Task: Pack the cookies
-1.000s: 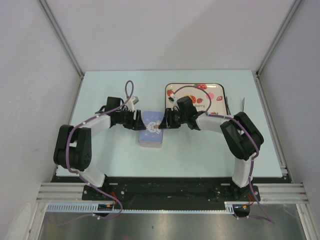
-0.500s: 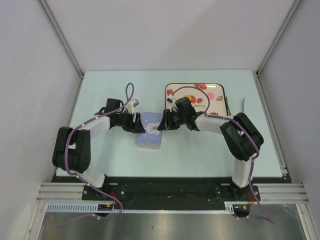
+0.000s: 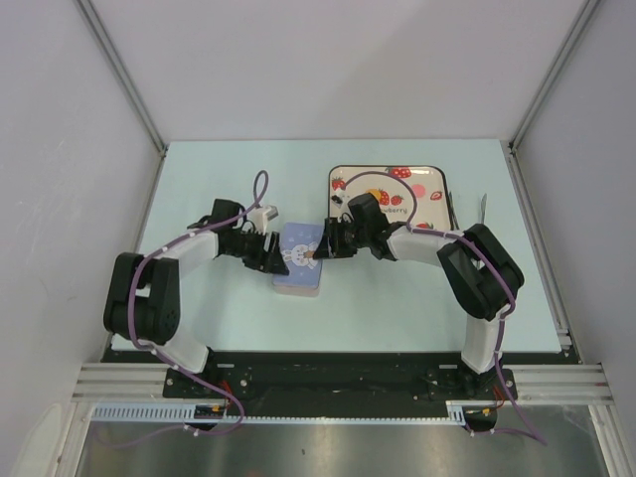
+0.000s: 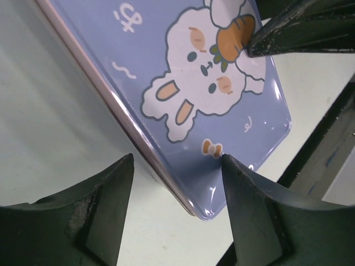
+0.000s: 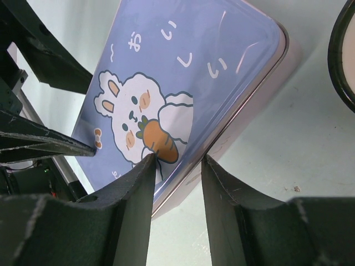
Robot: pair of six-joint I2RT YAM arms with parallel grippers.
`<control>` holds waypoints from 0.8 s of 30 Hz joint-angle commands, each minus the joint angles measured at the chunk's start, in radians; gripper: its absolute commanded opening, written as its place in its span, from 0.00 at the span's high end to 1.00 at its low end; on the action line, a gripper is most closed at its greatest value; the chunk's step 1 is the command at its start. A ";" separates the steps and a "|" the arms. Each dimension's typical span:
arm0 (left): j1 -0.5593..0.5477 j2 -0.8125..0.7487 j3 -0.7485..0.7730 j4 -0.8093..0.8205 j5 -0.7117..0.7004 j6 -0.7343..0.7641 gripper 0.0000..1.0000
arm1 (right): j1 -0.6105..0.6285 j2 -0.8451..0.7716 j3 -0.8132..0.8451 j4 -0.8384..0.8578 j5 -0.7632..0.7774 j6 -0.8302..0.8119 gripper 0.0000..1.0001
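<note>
On the pale worktop [image 3: 199,189] a strawberry-printed tray [image 3: 438,177] is set at the back right, and a blue rabbit tin [image 3: 298,274] lies at the middle. Its right edge is pinched by the right tool [image 5: 177,160]. Its left edge is straddled by the released left tool [image 4: 176,160]. Where the cookies lie cannot be told.
</note>
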 commanded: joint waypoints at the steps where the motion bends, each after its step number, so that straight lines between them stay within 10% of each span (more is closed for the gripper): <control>1: -0.005 0.050 -0.007 -0.074 0.022 0.060 0.33 | 0.016 -0.040 0.004 0.003 0.020 -0.036 0.59; 17: -0.070 0.217 0.073 -0.203 0.032 0.057 0.58 | 0.013 -0.052 0.003 -0.031 0.061 -0.075 0.62; 24: -0.093 0.228 0.068 -0.183 0.041 0.046 0.53 | 0.005 -0.034 0.003 -0.036 0.052 -0.080 0.64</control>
